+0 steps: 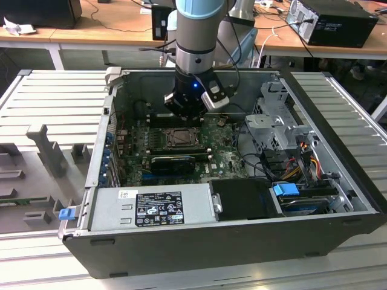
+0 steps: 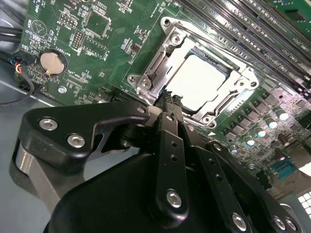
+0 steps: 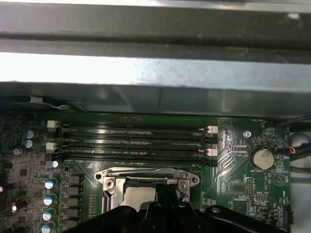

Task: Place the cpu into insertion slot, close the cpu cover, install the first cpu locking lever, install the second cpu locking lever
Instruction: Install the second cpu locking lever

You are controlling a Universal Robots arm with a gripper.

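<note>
Overhead, hand [image 2: 167, 99] pinched narrow above cpu [image 2: 197, 80]; open case [image 1: 338, 235] on slatted table [image 1: 54, 96].

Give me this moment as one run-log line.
arm: over motherboard inside the case | gripper: jaws together, holding nothing, tip at socket edge | cpu: seated in insertion slot | cpu cover: closed over cpu

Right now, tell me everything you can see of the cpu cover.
The cpu cover is a thin, shiny grey metal frame with a large square window, lying closed and flat over the socket on the green motherboard. The pale cpu shows through the window. Screws sit at its corners. The black claw hangs at its near edge.
</note>
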